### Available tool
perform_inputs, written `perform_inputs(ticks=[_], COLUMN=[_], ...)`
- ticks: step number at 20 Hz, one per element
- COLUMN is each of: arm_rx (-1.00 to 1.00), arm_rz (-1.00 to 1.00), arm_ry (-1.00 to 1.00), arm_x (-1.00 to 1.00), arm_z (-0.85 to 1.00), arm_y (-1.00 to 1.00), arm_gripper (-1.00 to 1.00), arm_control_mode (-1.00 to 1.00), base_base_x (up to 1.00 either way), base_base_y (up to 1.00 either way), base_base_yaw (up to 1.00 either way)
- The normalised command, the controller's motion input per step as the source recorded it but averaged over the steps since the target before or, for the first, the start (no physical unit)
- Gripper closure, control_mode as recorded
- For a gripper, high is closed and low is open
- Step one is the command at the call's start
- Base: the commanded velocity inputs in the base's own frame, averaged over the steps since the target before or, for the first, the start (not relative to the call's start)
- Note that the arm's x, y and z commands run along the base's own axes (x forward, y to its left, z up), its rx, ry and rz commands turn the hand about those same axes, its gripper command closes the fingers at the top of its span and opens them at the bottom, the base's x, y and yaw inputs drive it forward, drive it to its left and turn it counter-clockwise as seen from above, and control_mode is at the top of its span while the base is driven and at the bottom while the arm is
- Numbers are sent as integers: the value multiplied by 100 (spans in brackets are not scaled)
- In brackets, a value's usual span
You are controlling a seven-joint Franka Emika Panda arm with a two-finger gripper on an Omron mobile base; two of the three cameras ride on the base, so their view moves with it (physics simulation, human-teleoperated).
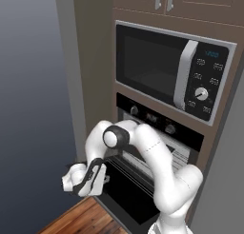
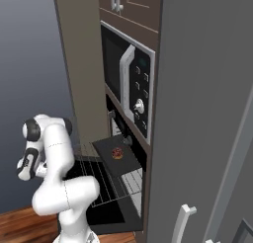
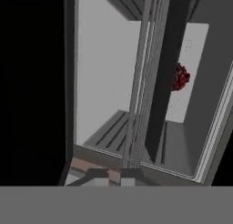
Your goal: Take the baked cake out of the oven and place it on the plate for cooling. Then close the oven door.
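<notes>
The white arm rises from its base, bends sharply at the elbow, and folds back down so that the wrist hangs low, with the gripper [image 1: 102, 177] at the front left corner of the open oven [image 1: 143, 161]. In the left base view the gripper's tips are over the dark inner face of the lowered oven door [image 1: 125, 196]; the jaws are slightly open.

The oven door is dropped down, its dark inner face spreading away from the gripper. Past the gripper, inside the cavity, wire racks [image 2: 111, 185] are pulled partway out. Above them sits a dark flat tray [image 2: 118, 155] slid partly forward, and on it lies the cake [image 2: 117, 153], a small round reddish-brown thing, well apart from the gripper and higher than it. The hand view, rolled on its side, looks into the pale oven interior, where the cake [image 3: 180, 77] shows as a dark red clump on the tray's edge, beyond the rack wires.

Above the oven's knob panel hangs the microwave [image 1: 171, 71] with its silver handle.
</notes>
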Motion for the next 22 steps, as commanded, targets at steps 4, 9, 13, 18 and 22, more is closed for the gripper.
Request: perform_inputs(ticks=[4,9,13,18,22], arm_rx=[18,19,18,18,14], arm_rz=[-14,-24,-38,-40,-32], arm_ry=[-13,-22,-34,-39,-41], arm_x=[-47,-24,-1,0,1], arm_z=[99,98,75,60,38], arm_y=[10,-1,-28,-36,-37], arm_gripper=[-100,-100,-100,-100,-100], arm_control_mode=[-100,-100,-100,-100,-100], base_base_x=[0,0,0,0,0], base_base_y=[0,0,0,0,0], base_base_yaw=[0,0,0,0,0])
